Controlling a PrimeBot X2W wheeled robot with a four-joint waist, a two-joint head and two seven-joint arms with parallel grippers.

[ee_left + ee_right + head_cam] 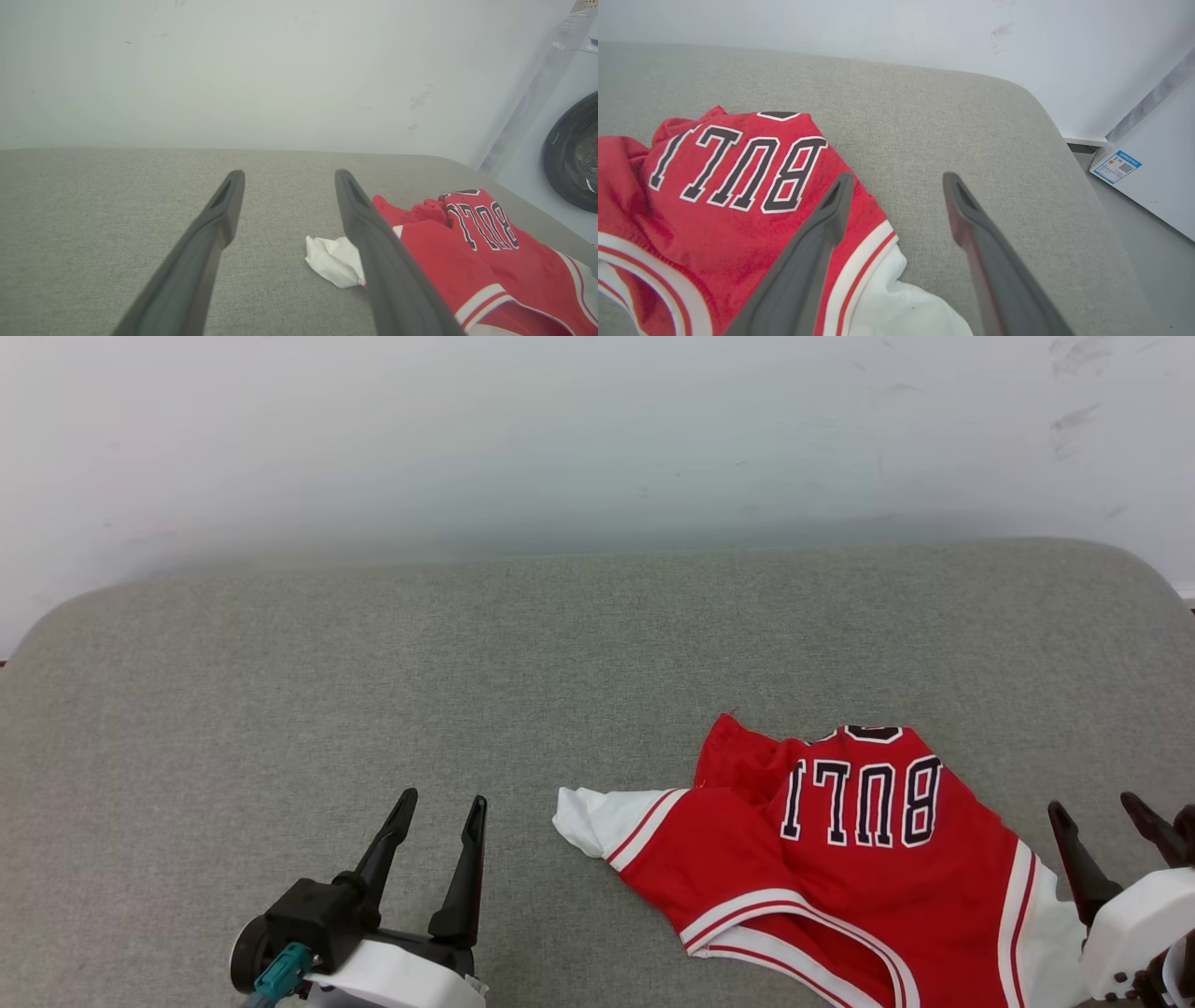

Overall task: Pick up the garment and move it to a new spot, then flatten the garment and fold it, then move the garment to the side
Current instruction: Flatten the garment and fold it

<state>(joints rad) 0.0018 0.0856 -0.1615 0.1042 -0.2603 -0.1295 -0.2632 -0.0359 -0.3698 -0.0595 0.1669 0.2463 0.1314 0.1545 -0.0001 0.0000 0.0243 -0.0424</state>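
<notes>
from the head, my right gripper (1092,805) is getting cut off by the right edge of the picture, and the garment (840,859) is running off the near edge, so its near part is hidden. the garment is lying crumpled on the near right of the grey padded surface (467,644). it is red, with black white-edged letters reading upside down, striped trim curving along it and a white sleeve (597,821) poking out to the left. my left gripper (444,798) is hovering near left, well apart from it, fingers spread and holding nothing. my right fingers are standing apart too, just beside the garment's right edge.

along my left fingers, the right one is hiding part of the garment. a washing machine (574,154) is showing far right, beside the pale wall (233,70).

along my right fingers, both are spread with bare grey between them, gripping nothing. the left one is crossing over the striped trim, and i cannot tell whether it is touching. a blue label (1115,166) is showing far right.
</notes>
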